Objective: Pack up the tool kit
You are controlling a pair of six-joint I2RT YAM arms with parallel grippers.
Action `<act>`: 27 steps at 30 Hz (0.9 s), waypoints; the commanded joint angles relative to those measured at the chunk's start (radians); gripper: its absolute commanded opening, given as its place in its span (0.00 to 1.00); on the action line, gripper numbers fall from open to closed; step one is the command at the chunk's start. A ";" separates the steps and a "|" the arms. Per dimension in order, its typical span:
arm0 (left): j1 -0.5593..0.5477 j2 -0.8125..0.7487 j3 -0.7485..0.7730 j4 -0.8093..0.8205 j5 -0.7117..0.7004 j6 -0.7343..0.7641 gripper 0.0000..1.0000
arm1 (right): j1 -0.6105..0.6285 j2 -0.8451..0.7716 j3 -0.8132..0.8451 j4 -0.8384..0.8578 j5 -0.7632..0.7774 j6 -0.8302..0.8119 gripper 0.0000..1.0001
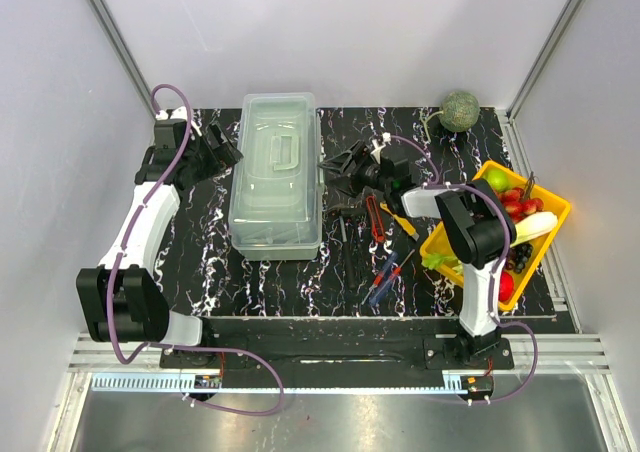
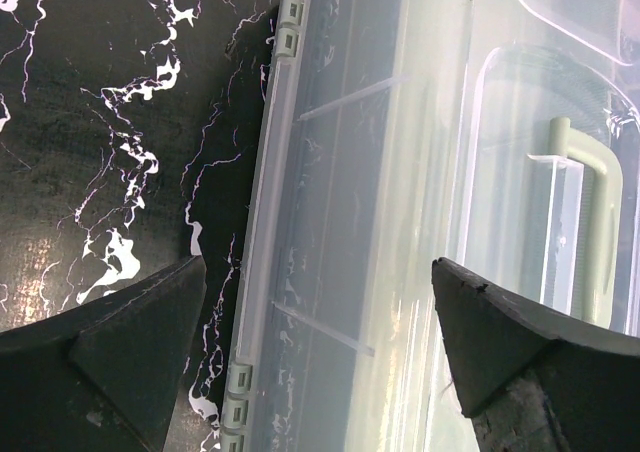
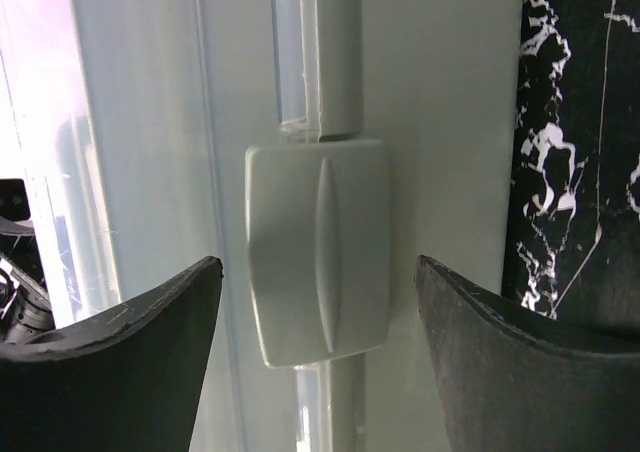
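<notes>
Flanking toolbox (image 1: 277,172) on black veined tabletop (image 1: 215,272) between pale walls (image 1: 330,32), left gripper (image 2: 318,267) and right gripper (image 3: 318,262) gape

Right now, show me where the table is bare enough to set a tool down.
Bare tabletop: the strip in front of the toolbox, reaching left to the left arm; also the far strip between toolbox and melon. Crowded: between toolbox and yellow tray, where loose tools and the right arm sit.

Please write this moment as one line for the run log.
left hand: open, over toolbox left edge | right hand: open, facing latch | lid: down | tools: on table
</notes>
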 commanded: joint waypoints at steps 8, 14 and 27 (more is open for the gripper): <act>-0.035 0.032 -0.032 -0.101 0.129 -0.005 0.99 | 0.024 0.229 0.046 0.762 -0.285 0.234 0.86; -0.037 0.044 -0.032 -0.084 0.189 -0.005 0.99 | 0.036 0.260 0.100 0.885 -0.329 0.316 0.84; -0.083 0.081 -0.014 -0.051 0.217 0.000 0.99 | 0.053 0.236 0.111 0.850 -0.346 0.319 0.21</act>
